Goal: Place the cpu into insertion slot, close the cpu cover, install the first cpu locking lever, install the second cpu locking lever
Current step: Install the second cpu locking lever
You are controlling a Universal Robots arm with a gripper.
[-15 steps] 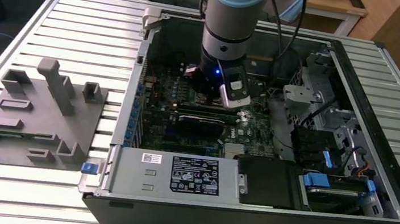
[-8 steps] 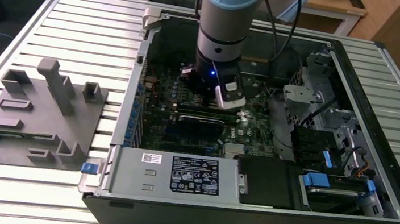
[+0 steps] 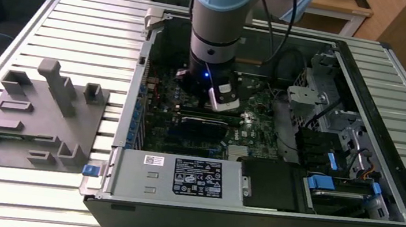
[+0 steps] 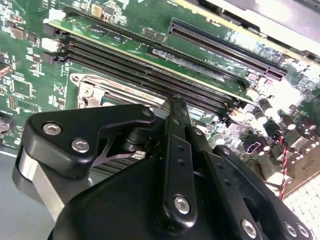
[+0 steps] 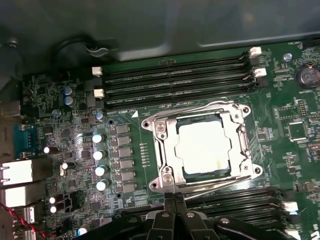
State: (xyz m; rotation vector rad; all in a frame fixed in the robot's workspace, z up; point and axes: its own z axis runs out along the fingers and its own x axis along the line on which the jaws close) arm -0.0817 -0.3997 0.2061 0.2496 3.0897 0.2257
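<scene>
Hovering: arm (image 3: 217, 28) reaches down into open computer case (image 3: 385, 142) on slatted table (image 3: 82, 23); gripper (image 5: 174, 200) sits low over green motherboard (image 5: 55, 145)
Jaws: together; in both wrist views the black fingers (image 4: 176, 107) meet at one tip with no gap; nothing held between them
Tip position: in first wrist view, tip is just beside the socket's edge, touching or apart cannot tell
cpu (image 5: 204, 147): silver-grey top, seated flat in insertion slot (image 5: 161, 152); first wrist view
cpu cover (image 5: 243, 145): silver frame lies down around chip, chip top showing through cut-out; first wrist view
Locking levers: thin metal rods run along socket edges; latched or not, cannot tell
Memory slots (image 5: 175, 82): long black rows on far side of socket from the gripper; more rows on the gripper's side, beneath the fingers
Second wrist view: gripper body blocks most of socket; only a corner of the metal frame (image 4: 87, 85) peeks out; long card slot (image 4: 225, 50) beyond
Exterior view: socket hidden behind arm; grey fixture tray (image 3: 35, 122) on table at exterior view's left of case; power supply box (image 3: 180, 174) at near edge of case
</scene>
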